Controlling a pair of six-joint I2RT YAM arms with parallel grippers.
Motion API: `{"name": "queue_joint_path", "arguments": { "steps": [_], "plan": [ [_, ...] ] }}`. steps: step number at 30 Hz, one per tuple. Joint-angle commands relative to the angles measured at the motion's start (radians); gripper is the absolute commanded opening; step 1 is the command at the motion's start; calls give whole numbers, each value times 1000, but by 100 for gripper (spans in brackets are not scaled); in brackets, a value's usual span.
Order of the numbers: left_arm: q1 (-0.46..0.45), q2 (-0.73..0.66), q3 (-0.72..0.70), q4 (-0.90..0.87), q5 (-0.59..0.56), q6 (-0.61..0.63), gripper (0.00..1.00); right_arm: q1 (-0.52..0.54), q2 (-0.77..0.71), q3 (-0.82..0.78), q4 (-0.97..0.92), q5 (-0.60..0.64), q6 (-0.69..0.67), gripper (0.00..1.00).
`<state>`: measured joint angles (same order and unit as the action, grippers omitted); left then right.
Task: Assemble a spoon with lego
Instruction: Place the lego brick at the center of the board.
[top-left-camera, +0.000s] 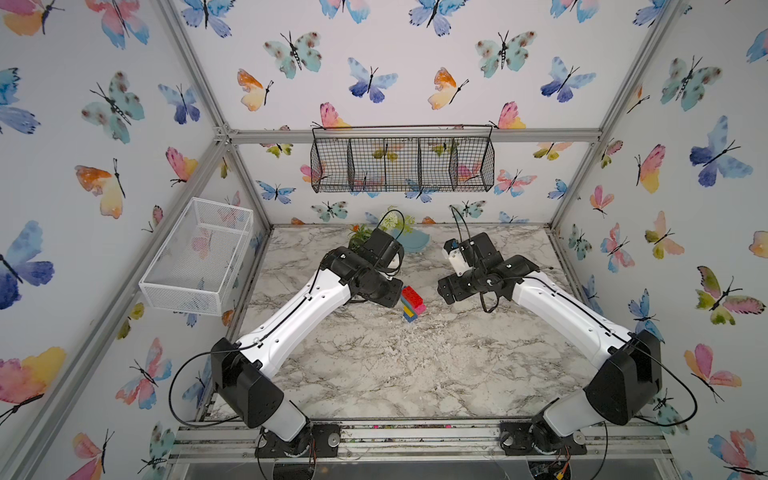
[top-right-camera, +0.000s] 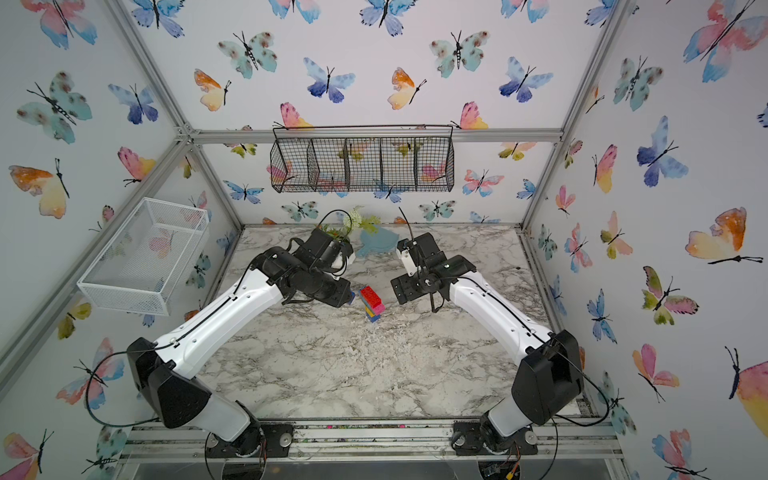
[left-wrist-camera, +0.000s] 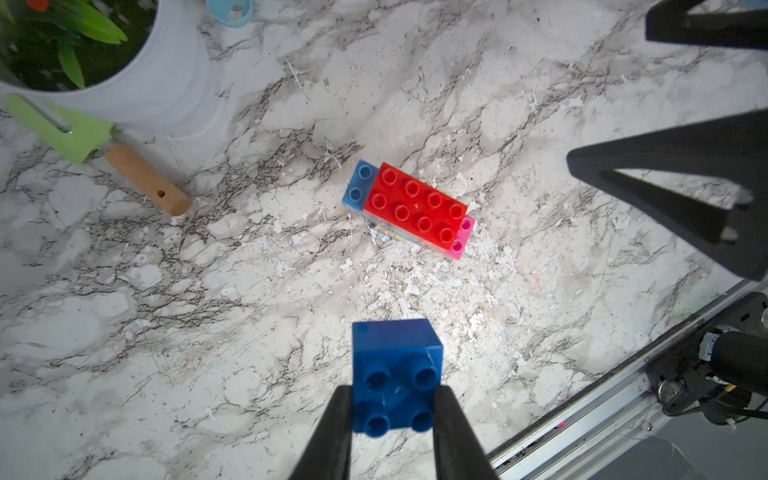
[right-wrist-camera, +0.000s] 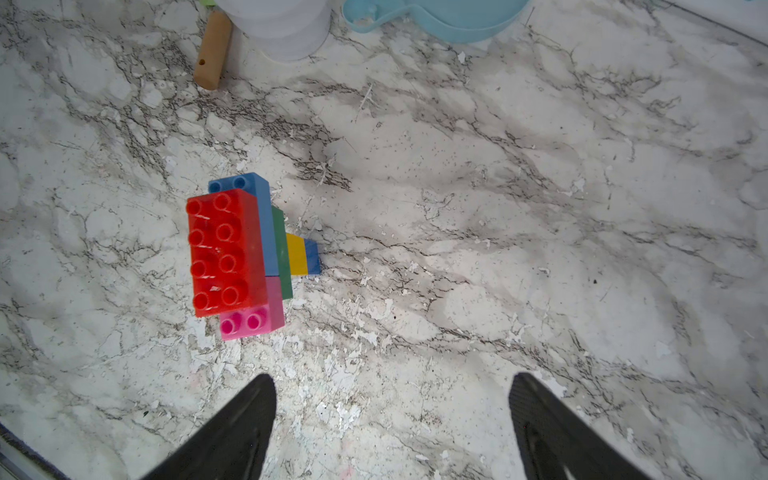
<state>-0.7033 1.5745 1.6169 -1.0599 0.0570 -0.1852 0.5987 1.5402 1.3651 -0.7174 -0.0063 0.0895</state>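
Left jaws closed on a dark blue brick (left-wrist-camera: 395, 370), gripped by two sides, studs facing back toward the wrist. Just ahead of them, not touching, the spoon (left-wrist-camera: 409, 208) stands on end on the marble worktop (top-left-camera: 395, 365). It has red on top, light-blue & pink under it, then green, yellow & a blue foot. Right jaws wide open, empty, on the spoon's far side, clear of it. Beyond both: white plant pot (left-wrist-camera: 166, 83), green rake (left-wrist-camera: 79, 133), pale-blue dish (right-wrist-camera: 436, 16). Risks, imo: the stack is top-heavy on a narrow foot w/ nothing bracing it, so a sideways nudge or off-centre press could topple it. Misaligned studs could make the brick skid or twist in the grip.
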Motion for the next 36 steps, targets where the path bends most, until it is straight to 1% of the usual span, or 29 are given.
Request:
{"name": "queue_joint_path", "arguments": {
  "steps": [1,7,10,15,18,22,24,28,32,36],
  "plan": [
    [-22,49,56,-49,11,43,23,-8,12,-20,8,-22,15,90],
    [-39,99,101,-45,7,40,23,-11,12,-44,19,-33,18,90],
    [-41,101,108,-45,15,32,23,-11,12,-53,17,-43,15,89],
    [-41,74,77,-38,-4,23,23,-10,6,-72,22,-48,13,89],
    [-41,44,31,-38,-20,7,23,-11,3,-75,22,-65,12,89],
    [-40,-31,-74,-29,-43,-27,23,-10,1,-75,22,-69,9,88],
    [-42,-86,-146,-8,-54,-50,23,-11,1,-75,22,-75,6,88],
    [-44,-183,-311,68,-40,-97,23,-10,4,-77,28,-80,2,88],
    [-49,-216,-444,164,-3,-139,24,-10,16,-75,27,-94,1,87],
    [-51,-222,-577,291,-3,-167,24,-10,18,-81,27,-105,3,86]
  ]
}}
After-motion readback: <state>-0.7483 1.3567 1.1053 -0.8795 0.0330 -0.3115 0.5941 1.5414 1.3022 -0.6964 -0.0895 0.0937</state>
